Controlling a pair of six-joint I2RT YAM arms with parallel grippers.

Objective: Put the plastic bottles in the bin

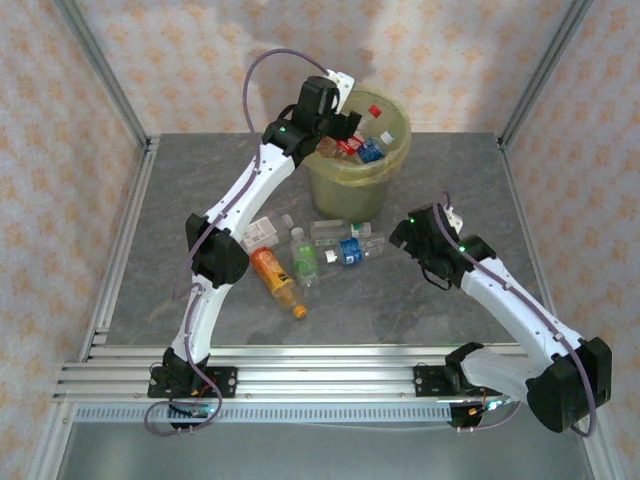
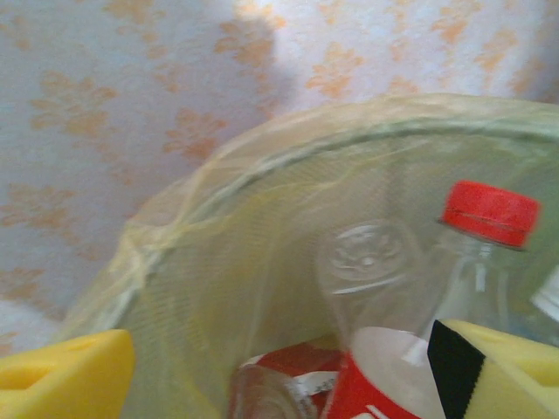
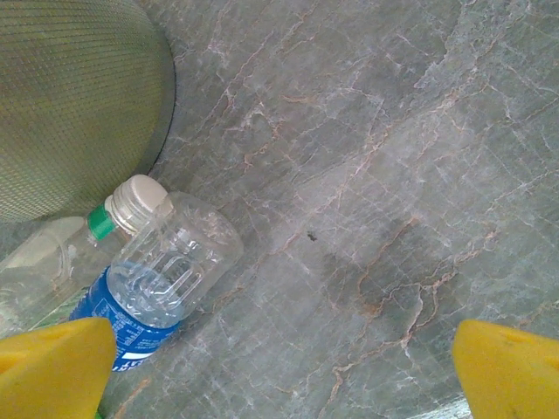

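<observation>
The left gripper (image 2: 279,375) hangs over the round bin lined with a yellow-green plastic bag (image 1: 350,185) at the far side of the grey stone table (image 1: 450,170). Its yellow fingers are spread wide and empty above the clear plastic bottles (image 1: 365,140) inside. The right gripper (image 3: 279,375), equally spread, hovers just right of a blue-labelled clear bottle (image 3: 148,288), one of perhaps five lying on the near side of the bin.

A robotics lab cell: aluminium frame (image 1: 103,70), patterned wall panels (image 1: 190,60), mounting rails (image 1: 320,375), stone-look table (image 1: 400,300).
</observation>
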